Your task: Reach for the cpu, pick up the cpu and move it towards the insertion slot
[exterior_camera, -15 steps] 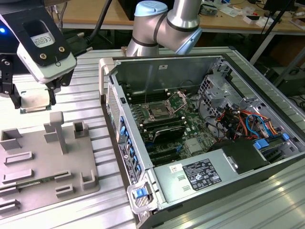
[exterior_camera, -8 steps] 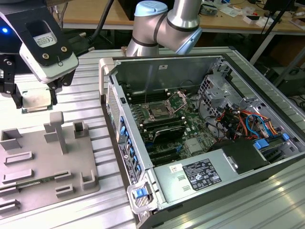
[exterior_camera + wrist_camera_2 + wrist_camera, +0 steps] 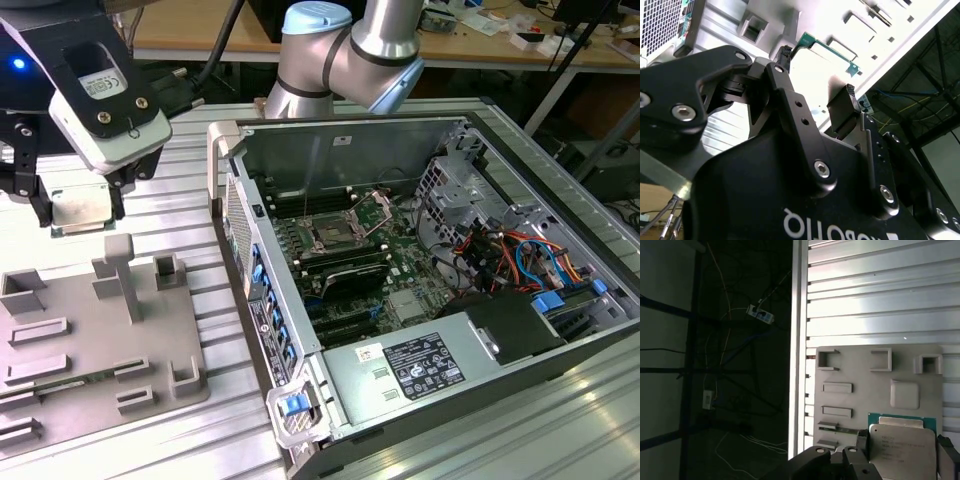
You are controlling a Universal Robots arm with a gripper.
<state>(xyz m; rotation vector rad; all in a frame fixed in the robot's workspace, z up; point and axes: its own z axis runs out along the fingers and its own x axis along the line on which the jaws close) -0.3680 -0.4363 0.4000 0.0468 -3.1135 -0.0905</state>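
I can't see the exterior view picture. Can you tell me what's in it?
The gripper holds the cpu above a grey holder tray, toward the exterior view's left. An open computer case sits to the right, with the insertion slot inside.

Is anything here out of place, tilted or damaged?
Nothing stands out. The gripper holds the cpu by its edges, flat and level above the grey fixture plate. In the open computer case, the insertion slot sits uncovered with no visible damage.

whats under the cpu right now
In the first wrist view the cpu, clamped in the gripper, hangs over the grey fixture plate. The plate's holders show around it; whatever lies directly beneath the chip is covered.
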